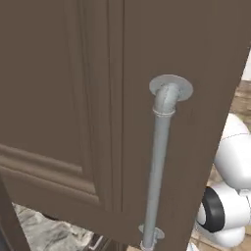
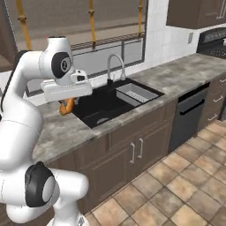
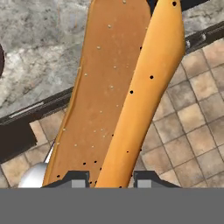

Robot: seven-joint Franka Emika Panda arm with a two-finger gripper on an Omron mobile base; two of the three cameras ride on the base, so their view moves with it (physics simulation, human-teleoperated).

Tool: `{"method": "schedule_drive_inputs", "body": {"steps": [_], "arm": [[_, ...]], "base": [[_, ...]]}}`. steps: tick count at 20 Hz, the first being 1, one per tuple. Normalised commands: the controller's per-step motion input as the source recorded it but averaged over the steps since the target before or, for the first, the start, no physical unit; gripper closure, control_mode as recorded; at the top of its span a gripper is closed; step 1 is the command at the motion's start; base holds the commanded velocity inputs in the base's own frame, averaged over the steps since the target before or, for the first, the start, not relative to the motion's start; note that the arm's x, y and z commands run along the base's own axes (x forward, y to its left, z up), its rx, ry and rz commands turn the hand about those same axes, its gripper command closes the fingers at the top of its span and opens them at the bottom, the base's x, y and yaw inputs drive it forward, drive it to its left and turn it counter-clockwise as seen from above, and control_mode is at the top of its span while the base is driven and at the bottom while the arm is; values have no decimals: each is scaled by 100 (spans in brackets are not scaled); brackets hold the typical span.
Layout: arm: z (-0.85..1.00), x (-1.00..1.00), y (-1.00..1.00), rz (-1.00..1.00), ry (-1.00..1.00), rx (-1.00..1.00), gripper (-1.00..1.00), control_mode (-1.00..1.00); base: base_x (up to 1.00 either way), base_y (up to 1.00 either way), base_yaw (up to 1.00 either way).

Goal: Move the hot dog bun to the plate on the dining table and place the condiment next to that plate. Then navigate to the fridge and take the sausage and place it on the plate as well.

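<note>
You are looking, at the left of the left base view, at a dark brown cabinet door [image 1: 73, 112] standing very close to the camera, with a grey bar handle [image 1: 159, 162] running down the centre-right of the frame. This panel is blocking nearly all forward sight on that side, so any swing or drive toward it is risking a collision you cannot monitor.

In the right base view, the gripper [image 2: 67, 105] is hanging at centre left over the grey marble counter [image 2: 62, 132], and the hot dog bun [image 2: 67, 106] is showing as an orange shape below the hand. Just to its right are lying the black sink [image 2: 106, 106] and the curved faucet [image 2: 115, 66]; a low sideways sweep is likely to catch them.

In the hand view, the fingertips [image 3: 78, 179] at the bottom edge are pinching the bun's near end, drawn close together on it, while the bun is extending up the middle of the frame over the counter edge and the tiled floor [image 3: 192, 131]. Because the grip is holding one end only, the bun is liable to pivot or slip out during transport, and a drop here is landing it on the floor.
</note>
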Motion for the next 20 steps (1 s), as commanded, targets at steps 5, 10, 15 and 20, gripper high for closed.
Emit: {"method": "schedule_drive_inputs", "body": {"steps": [5,10,15,20], "arm": [[0,0,0,0,0,0,100,100],[0,0,0,0,0,0,100,100],[0,0,0,0,0,0,100,100],[0,0,0,0,0,0,100,100]], "base": [[30,-48,-59],[24,-43,-59],[20,-54,-60],[15,-51,-61]]}}
